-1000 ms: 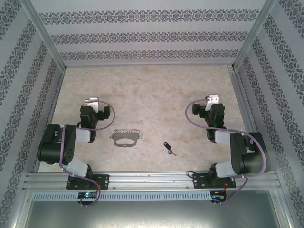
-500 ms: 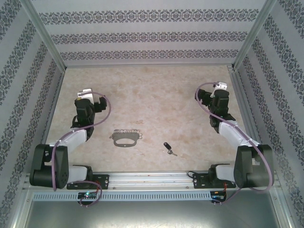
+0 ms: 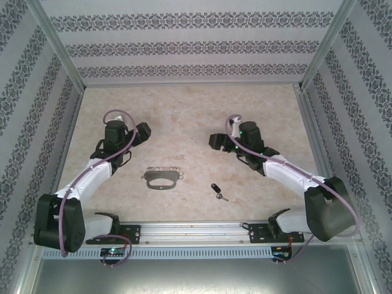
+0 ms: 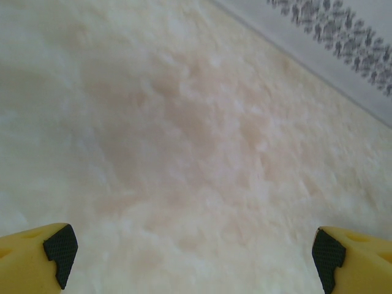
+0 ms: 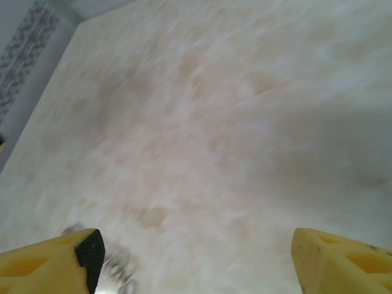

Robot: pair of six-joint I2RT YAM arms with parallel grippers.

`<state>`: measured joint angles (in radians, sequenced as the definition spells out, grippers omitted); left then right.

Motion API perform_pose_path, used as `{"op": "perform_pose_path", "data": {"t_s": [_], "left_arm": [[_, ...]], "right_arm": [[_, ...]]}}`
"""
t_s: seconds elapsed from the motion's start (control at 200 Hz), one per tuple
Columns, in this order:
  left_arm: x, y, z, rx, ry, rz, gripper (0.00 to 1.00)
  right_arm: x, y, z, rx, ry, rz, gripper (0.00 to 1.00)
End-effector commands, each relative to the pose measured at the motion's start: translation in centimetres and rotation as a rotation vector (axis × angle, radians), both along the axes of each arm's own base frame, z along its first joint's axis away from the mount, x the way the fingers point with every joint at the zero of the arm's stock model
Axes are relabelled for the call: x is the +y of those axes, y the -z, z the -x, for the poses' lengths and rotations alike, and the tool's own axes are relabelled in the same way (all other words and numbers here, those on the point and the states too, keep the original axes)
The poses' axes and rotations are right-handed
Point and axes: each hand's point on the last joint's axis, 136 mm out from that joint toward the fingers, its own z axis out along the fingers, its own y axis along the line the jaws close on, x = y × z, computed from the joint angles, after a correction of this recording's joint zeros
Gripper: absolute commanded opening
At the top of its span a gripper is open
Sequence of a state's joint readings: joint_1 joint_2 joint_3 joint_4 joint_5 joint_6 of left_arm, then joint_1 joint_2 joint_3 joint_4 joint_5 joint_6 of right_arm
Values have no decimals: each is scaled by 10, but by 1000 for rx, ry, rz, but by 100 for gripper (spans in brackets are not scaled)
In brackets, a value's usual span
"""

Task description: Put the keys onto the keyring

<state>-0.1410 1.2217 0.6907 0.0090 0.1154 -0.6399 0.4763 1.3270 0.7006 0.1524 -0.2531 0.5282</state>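
The keyring [image 3: 162, 177], a flat grey oblong loop with small rings along its far edge, lies on the table near the front centre. The keys [image 3: 217, 190], black head and short silver blade, lie to its right. My left gripper [image 3: 143, 131] hovers beyond and left of the keyring, open with nothing between its yellow fingers [image 4: 35, 257]. My right gripper [image 3: 215, 141] hangs beyond the keys, open and empty. In the right wrist view, blurred small rings of the keyring [image 5: 113, 269] show beside my left finger [image 5: 61, 263].
The marbled beige table [image 3: 190, 116] is walled by patterned panels on three sides, and one panel shows as the wall [image 4: 343, 49] in the left wrist view. An aluminium rail [image 3: 196, 231] with both arm bases runs along the front edge.
Both arms have swung inward from the table's sides toward the middle. The right gripper moved left and nearer, the left gripper moved right. Keys and keyring have not moved.
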Motion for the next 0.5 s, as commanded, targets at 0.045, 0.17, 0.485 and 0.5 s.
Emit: {"op": "perform_pose_path", "data": {"t_s": [0.045, 0.17, 0.485, 0.5], "left_arm": [[-30, 5, 22, 81, 81, 54, 100], [-44, 13, 22, 100, 120, 58, 100], [-51, 29, 19, 133, 114, 78, 100], [-50, 28, 19, 132, 109, 78, 100]], "right_arm": [[34, 18, 33, 84, -41, 5, 74], [57, 34, 54, 64, -122, 140, 69], [94, 69, 88, 54, -376, 365, 67], [97, 70, 89, 53, -388, 370, 67]]}}
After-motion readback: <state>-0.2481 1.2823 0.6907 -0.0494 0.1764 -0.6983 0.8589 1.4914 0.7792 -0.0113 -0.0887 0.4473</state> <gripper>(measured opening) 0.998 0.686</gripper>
